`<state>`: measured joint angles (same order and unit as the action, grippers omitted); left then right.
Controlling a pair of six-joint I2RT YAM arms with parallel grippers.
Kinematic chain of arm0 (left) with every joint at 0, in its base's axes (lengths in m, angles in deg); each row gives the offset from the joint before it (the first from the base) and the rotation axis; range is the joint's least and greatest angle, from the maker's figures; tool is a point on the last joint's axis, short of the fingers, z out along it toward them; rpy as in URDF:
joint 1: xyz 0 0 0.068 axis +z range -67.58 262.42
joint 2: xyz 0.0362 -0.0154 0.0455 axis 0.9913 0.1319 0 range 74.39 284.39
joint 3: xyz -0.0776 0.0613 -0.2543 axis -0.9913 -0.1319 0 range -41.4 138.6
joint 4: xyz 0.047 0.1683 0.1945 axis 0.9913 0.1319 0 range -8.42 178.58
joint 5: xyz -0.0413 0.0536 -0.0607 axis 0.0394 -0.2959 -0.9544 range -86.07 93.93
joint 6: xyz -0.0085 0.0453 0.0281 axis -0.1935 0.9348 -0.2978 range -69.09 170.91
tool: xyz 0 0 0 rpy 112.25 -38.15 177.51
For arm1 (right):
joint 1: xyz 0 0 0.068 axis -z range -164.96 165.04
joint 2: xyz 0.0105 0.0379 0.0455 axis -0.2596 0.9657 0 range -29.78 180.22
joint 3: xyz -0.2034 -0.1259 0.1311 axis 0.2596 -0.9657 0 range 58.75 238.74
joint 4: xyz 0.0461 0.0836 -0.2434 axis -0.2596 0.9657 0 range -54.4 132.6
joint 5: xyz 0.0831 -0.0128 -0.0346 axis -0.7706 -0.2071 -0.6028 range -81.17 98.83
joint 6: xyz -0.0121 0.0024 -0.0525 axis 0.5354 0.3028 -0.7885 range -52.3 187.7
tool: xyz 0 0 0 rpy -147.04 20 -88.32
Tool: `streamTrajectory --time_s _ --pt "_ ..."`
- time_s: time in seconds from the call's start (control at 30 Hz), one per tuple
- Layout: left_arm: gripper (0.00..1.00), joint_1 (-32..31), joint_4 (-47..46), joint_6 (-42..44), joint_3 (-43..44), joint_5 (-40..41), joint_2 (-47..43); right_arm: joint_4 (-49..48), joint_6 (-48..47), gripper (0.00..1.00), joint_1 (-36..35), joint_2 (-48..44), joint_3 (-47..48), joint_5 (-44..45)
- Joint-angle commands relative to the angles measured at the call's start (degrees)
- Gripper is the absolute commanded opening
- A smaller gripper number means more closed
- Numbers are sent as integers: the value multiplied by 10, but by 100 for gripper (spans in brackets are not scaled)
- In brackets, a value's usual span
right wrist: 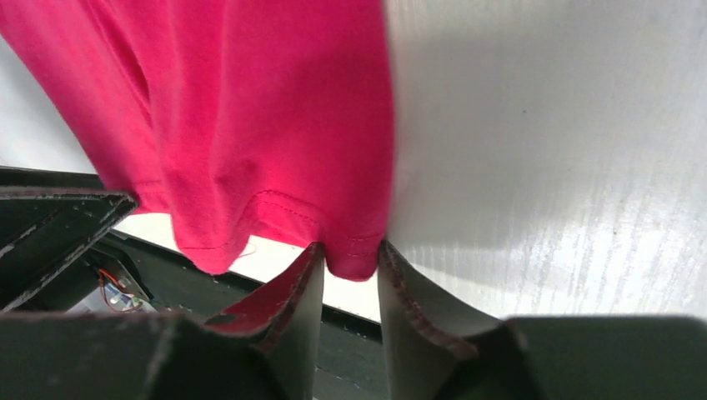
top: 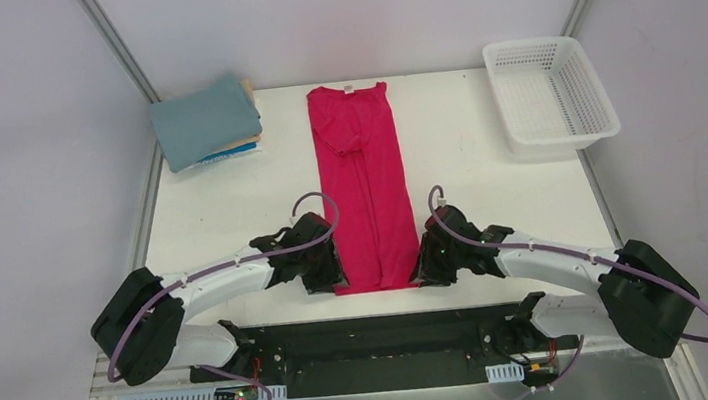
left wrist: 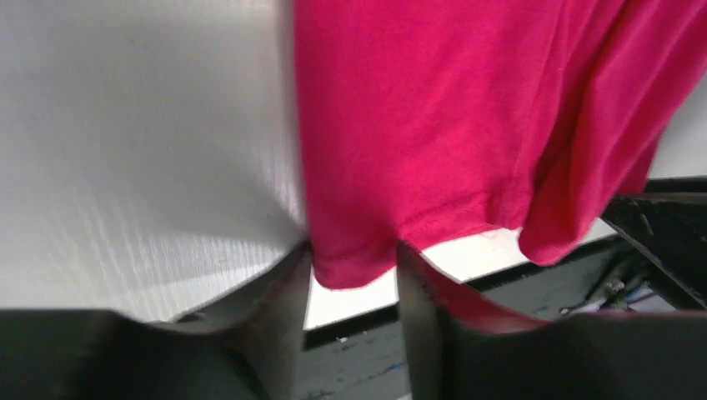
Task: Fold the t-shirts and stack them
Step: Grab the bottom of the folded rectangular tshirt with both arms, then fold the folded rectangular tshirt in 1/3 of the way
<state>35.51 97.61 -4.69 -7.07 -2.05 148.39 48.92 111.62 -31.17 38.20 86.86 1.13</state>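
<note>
The crimson-pink t-shirt (top: 364,189) lies flat in a long narrow strip down the middle of the white table (top: 222,225), collar at the far end. My left gripper (top: 331,281) is at its near left corner and my right gripper (top: 424,270) at its near right corner. In the left wrist view the hem corner (left wrist: 354,262) fills the gap between my left gripper's (left wrist: 350,268) jaws. In the right wrist view my right gripper (right wrist: 350,257) pinches the other hem corner (right wrist: 354,258). Folded shirts, teal-grey on top of tan and blue, form a stack (top: 205,121) at the far left.
A white mesh basket (top: 551,89) stands at the far right corner. The table's near edge and the dark base rail (top: 375,333) lie just to the near side of both grippers. Bare tabletop flanks the shirt on both sides.
</note>
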Motion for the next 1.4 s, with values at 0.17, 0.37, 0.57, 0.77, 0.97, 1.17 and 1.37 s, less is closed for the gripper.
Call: streamTrajectory --time_s 0.17,0.37,0.57,0.77,0.97,1.17,1.37 --pt "0 -10 14 -12 -28 -23 35 42 2 3 1 -13 -27 10" --pt "0 -10 47 -19 -60 -19 -28 36 -18 0 1 -79 -69 -15" --pt "0 -13 29 -27 -74 -27 -81 -28 -18 0 -1 -130 -94 -74" --pt "0 -14 -30 -3 -49 -32 -87 -97 -15 0 -1 -139 -76 -72" --pt "0 -5 -14 53 30 10 -81 -61 -61 0 1 -134 7 -4" --pt "0 60 0 79 90 56 -61 -26 -127 0 27 -74 106 63" --pt "0 117 -27 118 177 64 14 -72 -166 0 68 6 177 73"
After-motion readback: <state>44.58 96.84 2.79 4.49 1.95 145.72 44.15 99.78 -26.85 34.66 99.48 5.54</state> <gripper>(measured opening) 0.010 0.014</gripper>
